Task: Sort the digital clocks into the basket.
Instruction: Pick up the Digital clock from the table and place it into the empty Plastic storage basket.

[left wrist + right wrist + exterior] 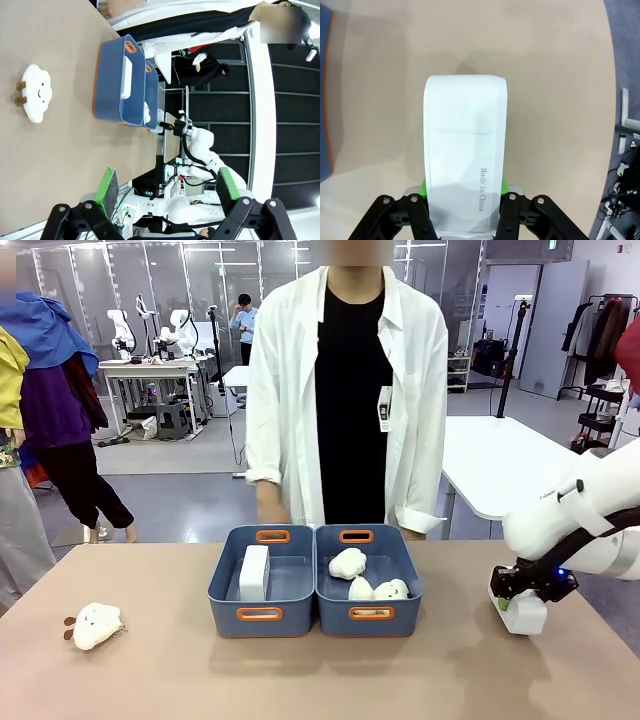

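One white digital clock [254,572] stands on edge inside the left blue basket [228,592], also seen in the left wrist view as the clock [127,80] in the basket [107,82]. My right gripper [518,602] is shut on the second clock [523,616] low over the table's right side, to the right of both bins. In the right wrist view this clock [465,145], printed "Made in China", sits between my green pads [423,188], the gripper [464,192] closed on its sides. My left gripper [167,186] hangs open and empty above the table's left part.
The right blue bin [412,595] holds three cream plush toys [347,563]. Another plush toy [95,624] lies on the table at the front left, seen as the plush toy [37,92] from the left wrist. A person in a white coat [285,390] stands behind the bins.
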